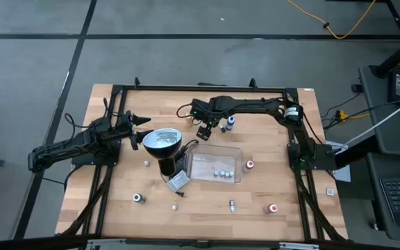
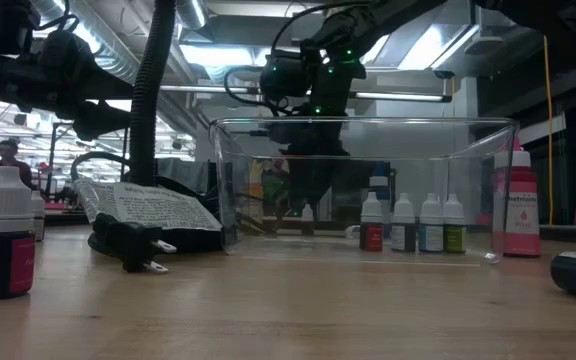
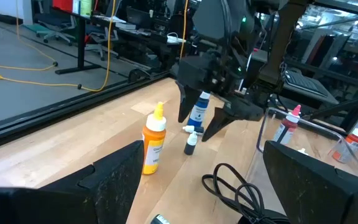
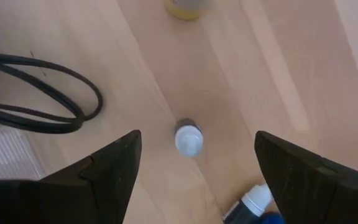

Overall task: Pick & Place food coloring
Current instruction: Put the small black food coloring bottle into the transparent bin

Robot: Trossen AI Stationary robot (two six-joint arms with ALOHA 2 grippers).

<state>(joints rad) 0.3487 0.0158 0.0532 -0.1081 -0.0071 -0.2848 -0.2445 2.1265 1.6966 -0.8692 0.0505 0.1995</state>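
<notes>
The food coloring bottles are scattered over the wooden table. A tiny dark bottle with a white cap [image 4: 188, 138] [image 3: 191, 142] stands upright on the wood near the far edge. My right gripper [image 4: 196, 163] [image 3: 196, 128] [image 1: 203, 130] hangs open above it, pointing down, one finger on each side and clear of it. An orange bottle [image 3: 154, 146] and a blue-labelled one [image 3: 197, 112] stand close by. Several bottles [image 2: 413, 222] stand in the clear tray [image 1: 236, 158]. My left gripper [image 3: 210, 199] [image 1: 142, 121] waits open at the table's left, beside the lamp.
The black lamp with its silvery head [image 1: 162, 141] sits left of the tray, and its cable [image 4: 36, 93] loops close to my right gripper. Red-capped bottles [image 1: 250, 164] [image 1: 273, 207] and other small ones [image 1: 139, 198] [image 1: 232, 204] stand toward the near edge.
</notes>
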